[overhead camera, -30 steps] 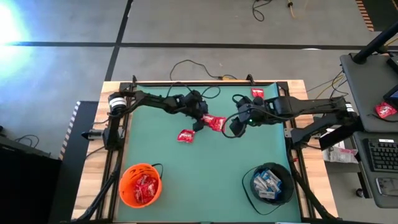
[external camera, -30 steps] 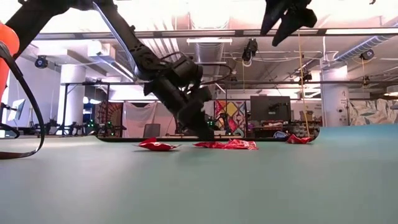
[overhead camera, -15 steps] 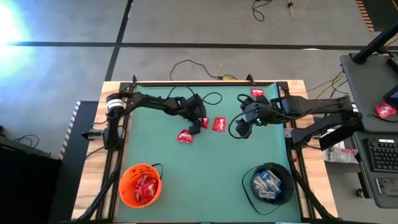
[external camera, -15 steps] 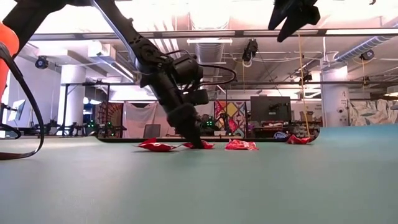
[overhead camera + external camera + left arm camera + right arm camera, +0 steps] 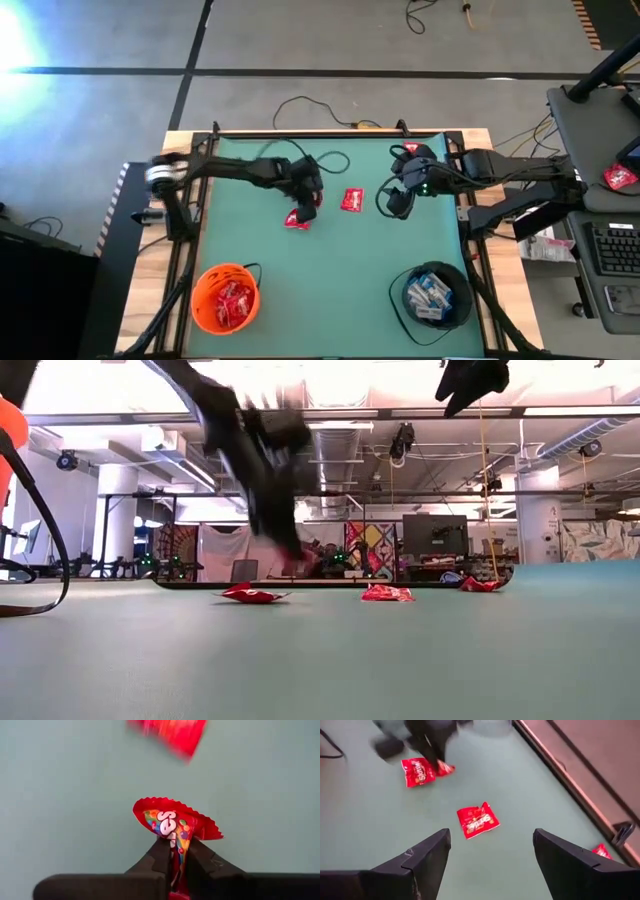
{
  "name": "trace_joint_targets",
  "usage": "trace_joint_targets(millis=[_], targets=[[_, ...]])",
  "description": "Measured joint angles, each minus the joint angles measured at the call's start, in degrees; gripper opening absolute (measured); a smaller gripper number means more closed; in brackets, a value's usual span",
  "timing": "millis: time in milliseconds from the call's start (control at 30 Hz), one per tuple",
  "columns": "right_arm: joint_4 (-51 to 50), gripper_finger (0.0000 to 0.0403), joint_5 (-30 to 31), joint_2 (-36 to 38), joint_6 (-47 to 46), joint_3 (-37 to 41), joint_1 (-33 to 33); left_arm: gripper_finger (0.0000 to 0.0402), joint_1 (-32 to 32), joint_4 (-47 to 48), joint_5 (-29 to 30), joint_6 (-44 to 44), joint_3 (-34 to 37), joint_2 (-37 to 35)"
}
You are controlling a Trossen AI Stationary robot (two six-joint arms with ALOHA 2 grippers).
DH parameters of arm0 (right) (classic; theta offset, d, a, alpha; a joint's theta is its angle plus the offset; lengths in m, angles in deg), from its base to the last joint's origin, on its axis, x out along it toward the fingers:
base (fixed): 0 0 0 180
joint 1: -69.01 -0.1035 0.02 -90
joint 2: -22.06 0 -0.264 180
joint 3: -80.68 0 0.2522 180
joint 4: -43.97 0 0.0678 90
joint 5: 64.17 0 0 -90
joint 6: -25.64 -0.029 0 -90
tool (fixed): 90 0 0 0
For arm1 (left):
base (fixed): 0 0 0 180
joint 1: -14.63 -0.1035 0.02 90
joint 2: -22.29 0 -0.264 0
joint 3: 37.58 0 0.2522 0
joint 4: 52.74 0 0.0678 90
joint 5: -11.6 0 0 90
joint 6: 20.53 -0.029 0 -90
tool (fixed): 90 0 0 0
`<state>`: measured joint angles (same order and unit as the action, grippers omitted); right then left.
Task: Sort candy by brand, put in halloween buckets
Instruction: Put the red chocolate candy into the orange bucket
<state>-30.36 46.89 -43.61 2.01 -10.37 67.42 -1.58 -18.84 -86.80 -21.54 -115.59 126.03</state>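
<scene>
My left gripper hangs just above the mat's far middle, shut on a red candy with a rainbow print. One more red candy lies flat on the mat right beside it, and another lies between the two grippers. A third red one rests by the far rail. My right gripper hovers high over the mat right of centre, open and empty. The orange bucket with red candy stands near left, the black bucket with blue-and-white candy near right. My left gripper pinches the red wrapper between its two fingers, which point down. The wrapper's crimped end fans out and curls past the fingertips. In the low view the candy is clear of the mat.
Black cables trail over the mat's far part. A raised rail borders the mat. The mat's middle and near part between the two buckets is bare green.
My left gripper has slid toward the table's left edge, dragging one red candy away from its neighbour, shut on it and risen, lifting it off the mat. My right gripper has drawn back toward the table's right edge, staying high and open.
</scene>
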Motion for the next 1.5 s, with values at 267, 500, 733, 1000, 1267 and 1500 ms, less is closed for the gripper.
trace_joint_targets(millis=[267, 500, 733, 1000, 1267, 1500], targets=[[11.9, 0.0264, 0.11, -0.09, 9.9, 0.61, 0.78, 0.0011, 9.65, 17.38, 1.4, 11.89, -0.31, -23.92], [20.08, 0.025, 0.09, -1.13, 14.25, 0.86, 0.73, 0.0011, 27.91, 34.08, 4.23, 32.67, -0.33, -38.8], [22.99, 0.0247, 0.07, -6.02, 10.39, 0.53, -1.65, 0.0011, 51.8, 38.83, 14.56, 53.32, 1.75, -41.52], [23.08, 0.0245, 0.02, -12.67, -3.56, -3.42, -7.93, 0.0011, 63.15, 35.37, 18.36, 63.16, 11.02, -37.97], [21.81, 0.0252, -0.03, -18.88, -10.73, -7.66, -14.35, 0.0021, 67.46, 25.99, 17.36, 64.15, 13.37, -30.99], [17.35, 0.0273, -2.2, -21.47, -12.55, -11.64, -15.03, 0.0111, 68.17, 28.35, 14.56, 65.0, 11.11, -28.48]])
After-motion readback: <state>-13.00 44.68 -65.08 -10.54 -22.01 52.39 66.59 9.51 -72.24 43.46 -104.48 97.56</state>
